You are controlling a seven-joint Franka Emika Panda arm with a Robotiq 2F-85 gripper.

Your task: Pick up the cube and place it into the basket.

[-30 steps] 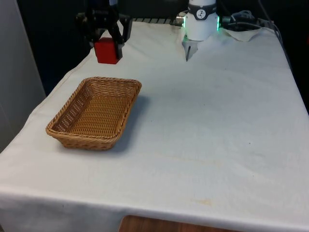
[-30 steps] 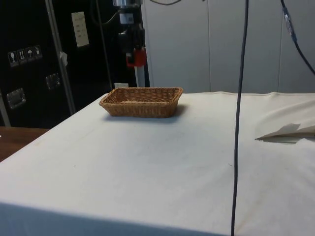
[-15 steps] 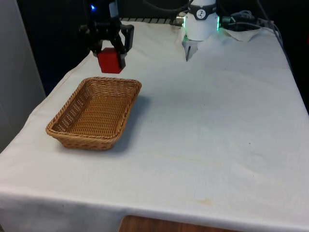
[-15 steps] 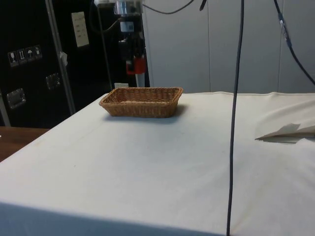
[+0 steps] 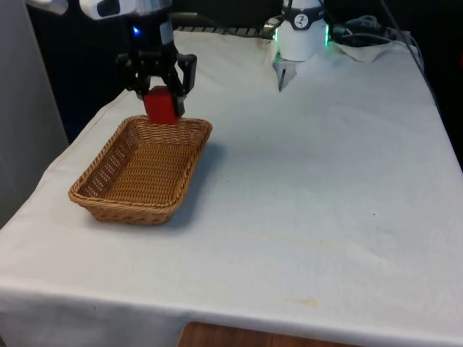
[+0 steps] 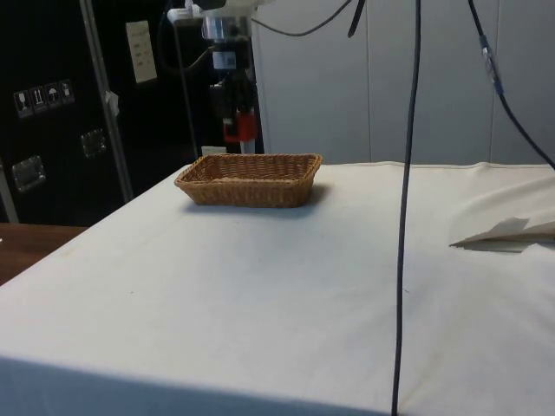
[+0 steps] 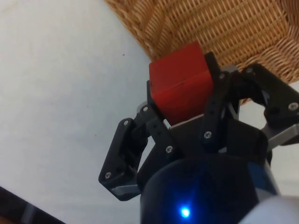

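One red cube [image 5: 162,105] is clamped between the two black fingers of the gripper [image 5: 158,92], held in the air clear of the white cloth [image 5: 311,181]. Front view, from left to right: the wicker basket [image 5: 108,155] lies toward the front view's left, its long axis running from about 7 o'clock to 1 o'clock; the cube hangs at the basket's 12 o'clock end, just over the far rim; the remaining cloth extends bare toward 3 o'clock. Side view, from left to right: the gripper [image 6: 234,121] with the cube [image 6: 239,126] hangs above the basket [image 6: 251,179], the cube apart from the rim below it; a dark cable [image 6: 406,199] drops in front of the table right of centre; a fold of cloth [image 6: 512,231] lies at 3 o'clock. Wrist view: the cube [image 7: 183,81] sits pinched in the gripper [image 7: 186,100], one finger [image 7: 216,100] pressed against its side, with the basket's woven wall [image 7: 219,23] directly beyond it and the white cloth [image 7: 60,93] beside that wall.
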